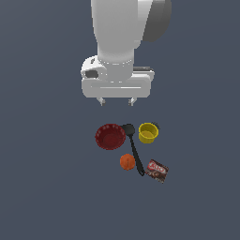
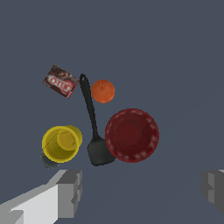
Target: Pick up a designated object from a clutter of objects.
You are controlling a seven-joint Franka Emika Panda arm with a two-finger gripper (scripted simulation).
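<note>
One spatula [image 1: 134,151] touching orange ball [image 1: 127,161].

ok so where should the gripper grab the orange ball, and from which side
Take the orange ball across its widest middle, coming straight down from above. It is round, so no side grips better, but the spatula handle lies right beside it on the exterior view's right. Probably set the fingers along the handle's line, not across it. The gripper hangs open above the clutter.
</note>
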